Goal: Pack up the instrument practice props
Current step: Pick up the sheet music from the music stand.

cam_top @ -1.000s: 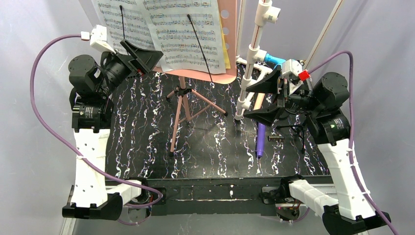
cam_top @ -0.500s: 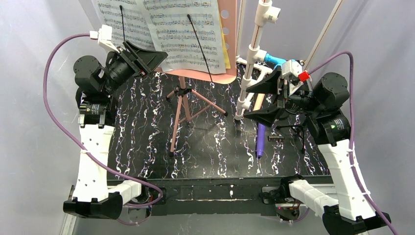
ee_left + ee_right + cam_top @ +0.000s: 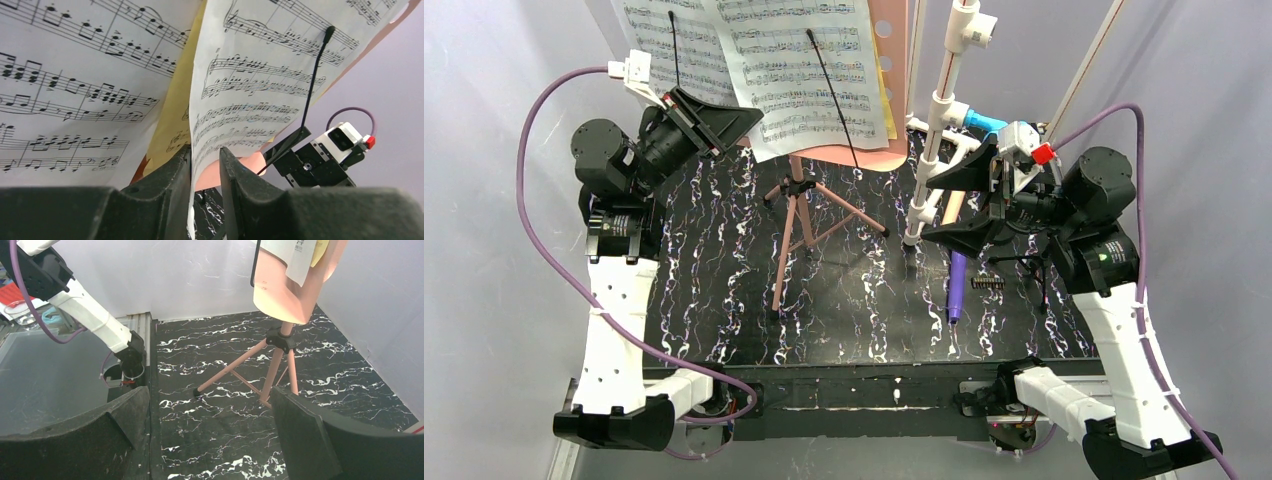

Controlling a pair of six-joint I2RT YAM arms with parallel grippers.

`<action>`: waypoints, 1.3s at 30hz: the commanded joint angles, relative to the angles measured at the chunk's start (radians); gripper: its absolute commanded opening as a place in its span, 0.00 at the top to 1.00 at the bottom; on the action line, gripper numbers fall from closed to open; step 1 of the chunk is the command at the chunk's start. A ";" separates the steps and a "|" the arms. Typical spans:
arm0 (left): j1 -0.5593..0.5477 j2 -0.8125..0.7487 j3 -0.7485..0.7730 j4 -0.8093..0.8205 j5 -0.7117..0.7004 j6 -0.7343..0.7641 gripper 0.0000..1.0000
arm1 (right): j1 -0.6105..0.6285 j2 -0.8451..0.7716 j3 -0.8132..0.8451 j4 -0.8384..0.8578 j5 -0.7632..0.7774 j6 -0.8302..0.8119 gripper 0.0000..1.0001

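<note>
Two printed music pages (image 3: 804, 60) are leaning on the pink sheet-music holder (image 3: 894, 40), and you are holding your left gripper (image 3: 746, 120) right at the bottom edge of the right-hand one. In the left wrist view its fingers (image 3: 227, 170) are standing only a slim gap apart, and the lower edge of that page (image 3: 260, 75) is hanging down into the gap. The paper is lying close to one pad, but you cannot tell from here whether both pads are pressing it. Just above and to the left of the fingers a yellow sheet (image 3: 175, 115) is peeking out from behind the pages. A thin black wire arm (image 3: 312, 85) is crossing the page further up and to the right of the fingers.

You are keeping your right gripper (image 3: 929, 205) spread wide and holding nothing. It is hovering above the black marbled table (image 3: 724, 280), and the white pipe frame (image 3: 939, 110) is standing close by its fingertips. Ahead of it, in the right wrist view, the holder's folding tripod legs (image 3: 240, 365) are standing splayed on the table, with the pink tray rising above them. The purple tube (image 3: 957, 285) is lying flat on the table, below and just behind this gripper, toward your right arm's base.
</note>
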 commanded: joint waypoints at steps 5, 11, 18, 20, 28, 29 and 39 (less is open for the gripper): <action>0.004 -0.035 0.013 0.090 0.043 -0.035 0.66 | 0.006 0.007 0.010 0.021 0.012 0.005 0.00; 0.004 -0.001 -0.007 0.102 0.039 -0.061 0.42 | 0.006 0.000 0.011 0.020 0.018 0.018 0.00; 0.004 0.033 -0.007 0.153 0.078 -0.060 0.77 | 0.004 0.007 0.008 0.024 0.026 0.020 0.00; 0.004 0.034 -0.003 0.154 0.081 -0.047 0.92 | 0.004 0.007 0.008 0.024 0.027 0.020 0.00; 0.004 -0.012 -0.007 0.147 0.005 0.009 1.00 | 0.004 0.009 0.009 0.021 0.027 0.020 0.00; 0.004 -0.017 -0.010 0.142 -0.007 0.016 1.00 | 0.004 0.008 0.011 0.020 0.027 0.020 0.00; 0.005 -0.084 -0.014 0.014 -0.163 0.131 1.00 | 0.004 0.010 0.011 0.009 0.031 0.014 0.00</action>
